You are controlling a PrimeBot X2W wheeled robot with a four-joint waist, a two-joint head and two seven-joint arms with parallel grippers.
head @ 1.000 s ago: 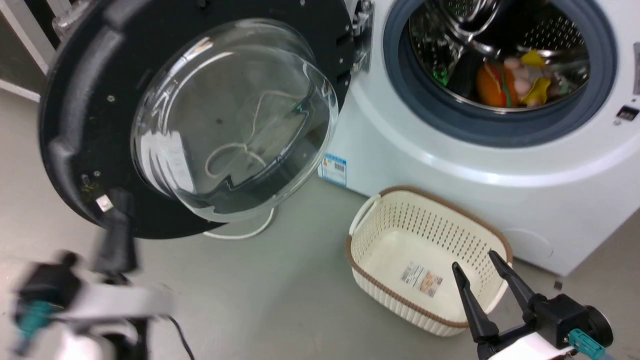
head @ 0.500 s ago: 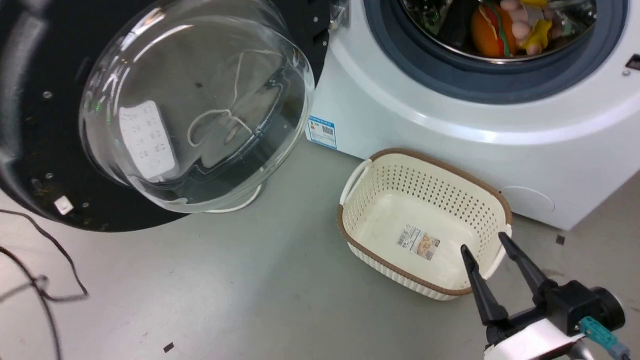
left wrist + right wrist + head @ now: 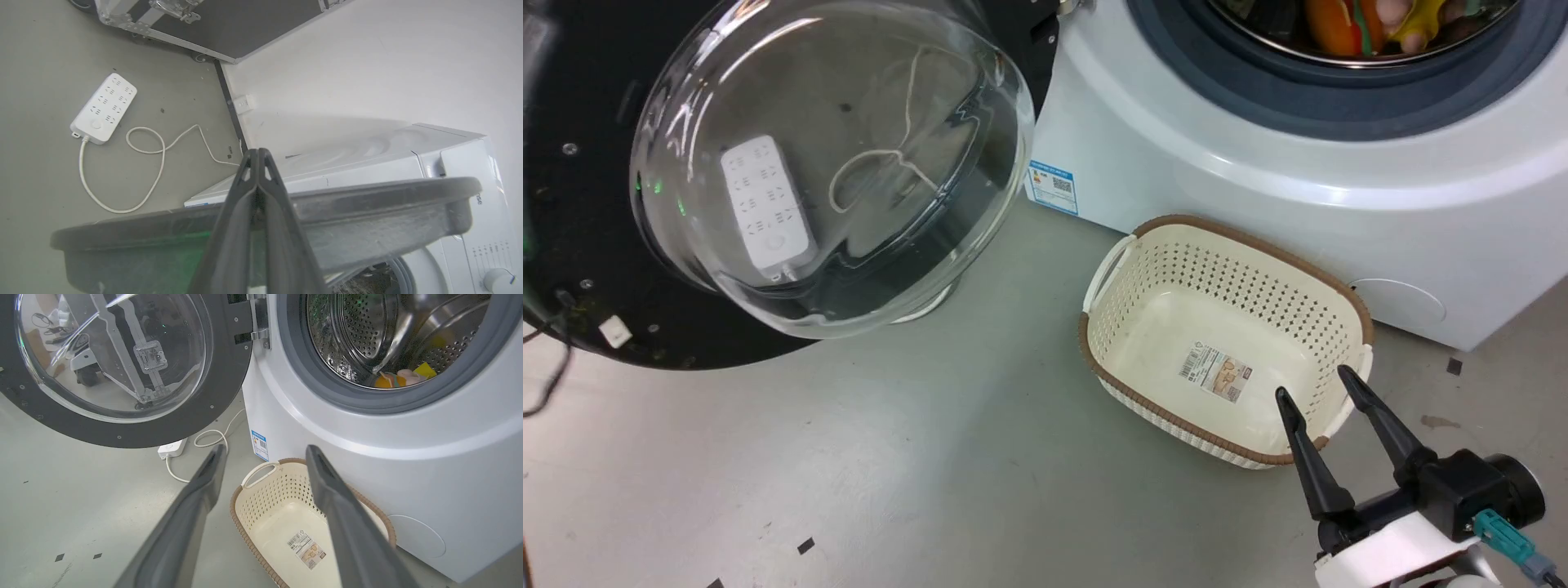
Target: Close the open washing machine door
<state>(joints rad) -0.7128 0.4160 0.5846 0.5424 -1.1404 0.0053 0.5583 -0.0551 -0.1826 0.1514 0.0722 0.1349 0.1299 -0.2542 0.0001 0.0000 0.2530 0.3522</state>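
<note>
The washing machine door [image 3: 572, 245] stands wide open at the upper left, a black ring round a bulging glass bowl. Its hinge side meets the white washing machine [image 3: 1258, 180], whose drum holds colourful toys [image 3: 400, 377]. In the left wrist view my left gripper [image 3: 258, 152] is shut with nothing in it, and its fingers cross the door's rim [image 3: 367, 200], seen edge-on. Whether they touch the rim I cannot tell. My right gripper [image 3: 1313, 382] hangs open over the near rim of the basket, far from the door [image 3: 229, 396].
A cream perforated basket [image 3: 1233, 278] stands empty on the floor before the machine [image 3: 408, 465]. A white power strip [image 3: 104, 108] and its cord lie on the grey floor behind the door. A black case with metal edging [image 3: 229, 24] stands farther back by the wall.
The head camera has tilted down, so door, machine and basket sit higher in the picture. The left arm, blurred at the lower left a second ago, has left that view. The right gripper stays open.
</note>
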